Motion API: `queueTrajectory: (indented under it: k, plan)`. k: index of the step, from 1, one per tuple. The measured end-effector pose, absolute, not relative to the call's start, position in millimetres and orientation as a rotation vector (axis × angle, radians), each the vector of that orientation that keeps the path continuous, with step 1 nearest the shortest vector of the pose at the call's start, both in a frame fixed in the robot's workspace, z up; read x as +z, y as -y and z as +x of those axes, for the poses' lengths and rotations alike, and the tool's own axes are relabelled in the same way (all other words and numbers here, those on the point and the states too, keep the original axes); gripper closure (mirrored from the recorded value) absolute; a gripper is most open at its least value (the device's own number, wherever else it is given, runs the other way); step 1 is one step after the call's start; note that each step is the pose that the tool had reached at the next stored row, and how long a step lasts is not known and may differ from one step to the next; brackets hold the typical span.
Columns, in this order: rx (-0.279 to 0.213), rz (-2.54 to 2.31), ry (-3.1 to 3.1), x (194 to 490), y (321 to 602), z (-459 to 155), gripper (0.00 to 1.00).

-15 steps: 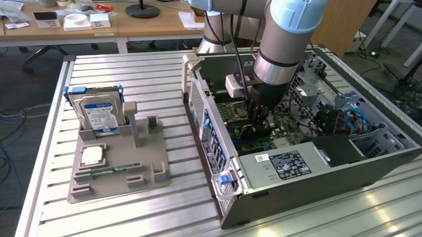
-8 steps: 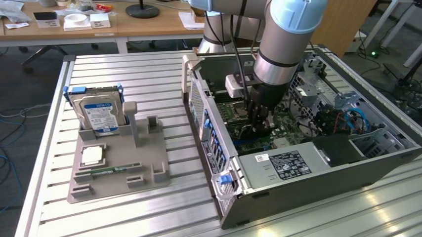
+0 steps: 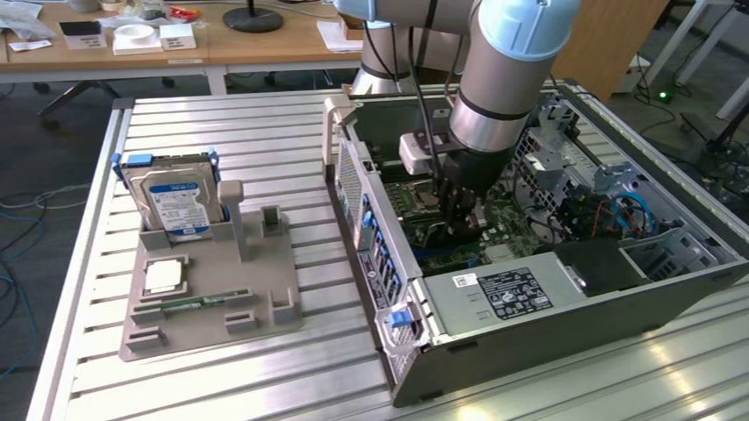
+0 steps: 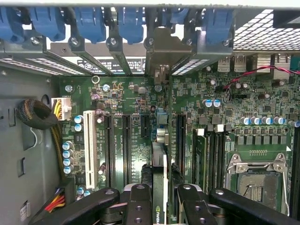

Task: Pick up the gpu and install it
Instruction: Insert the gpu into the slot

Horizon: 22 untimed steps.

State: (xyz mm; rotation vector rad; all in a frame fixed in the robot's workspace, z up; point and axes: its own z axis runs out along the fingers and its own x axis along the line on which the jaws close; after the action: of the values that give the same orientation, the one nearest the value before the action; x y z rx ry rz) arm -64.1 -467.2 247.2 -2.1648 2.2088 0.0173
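Note:
My gripper (image 3: 459, 226) reaches down into the open computer case (image 3: 562, 329), low over the green motherboard (image 3: 439, 254). In the wrist view the gpu (image 4: 158, 161) stands on edge between the black fingers (image 4: 139, 201), which are shut on it from both sides. Its silver bracket (image 4: 161, 58) lies against the rear slot openings of the case. The card's lower edge runs along a black expansion slot on the motherboard (image 4: 126, 93); I cannot tell whether it is fully seated. In the exterior view the arm and fingers hide most of the card.
A grey fixture (image 3: 210, 298) on the slatted table holds an upright hard drive (image 3: 175, 206), a processor (image 3: 164, 276) and a memory stick (image 3: 193, 303). Inside the case are a white slot (image 4: 89, 145), the processor socket (image 4: 255, 180), blue latches (image 4: 131, 21) and a cable bundle (image 4: 37, 115).

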Motion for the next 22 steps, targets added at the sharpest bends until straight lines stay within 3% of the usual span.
queueTrajectory:
  k: [22]
  plan:
    - [0.017, -2.165, -2.209, 244.3, 467.1, -64.9, 0.74]
